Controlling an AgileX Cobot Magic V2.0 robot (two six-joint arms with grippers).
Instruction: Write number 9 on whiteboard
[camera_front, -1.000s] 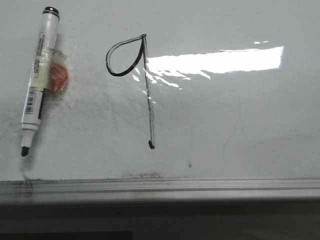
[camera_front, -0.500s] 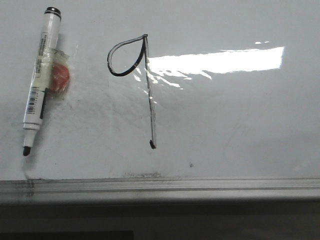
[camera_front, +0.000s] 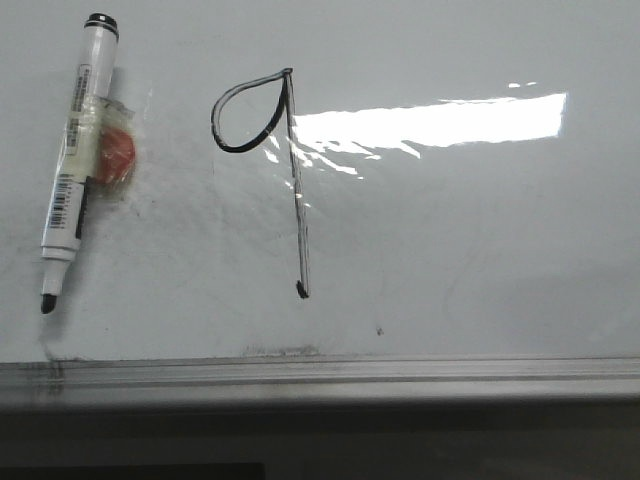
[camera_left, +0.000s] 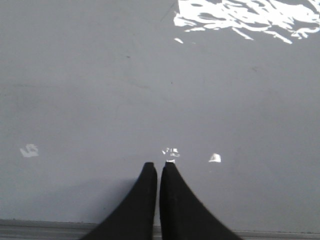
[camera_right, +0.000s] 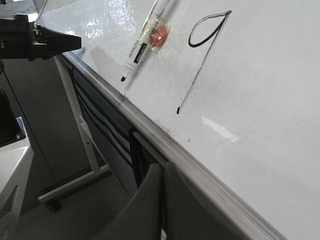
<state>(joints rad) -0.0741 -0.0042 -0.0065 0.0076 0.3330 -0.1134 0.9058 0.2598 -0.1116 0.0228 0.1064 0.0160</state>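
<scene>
**A finished 9 on the board, both grippers off it**

While the left gripper hangs over a bare patch of the whiteboard, its two black fingers are pressed together with nothing between them. Its tips hover just off the glossy surface, near the grey edge rail, and glare spots lie just beyond them. The 9 is not seen from this wrist.

On the board's left side lies a marker, cap off, black tip toward the rail, with a clear tape wrap and an orange-red blob on its barrel. To its right stands the 9: a teardrop loop joined at the top to a long straight stem that ends in a small dark dot. A bright glare band runs rightward from the stem.

The right gripper is held clear of the board, on the near side of the rail, its fingers closed on each other and empty. From it, the 9 lies ahead across the rail, well apart, with the marker farther off beside it.
</scene>
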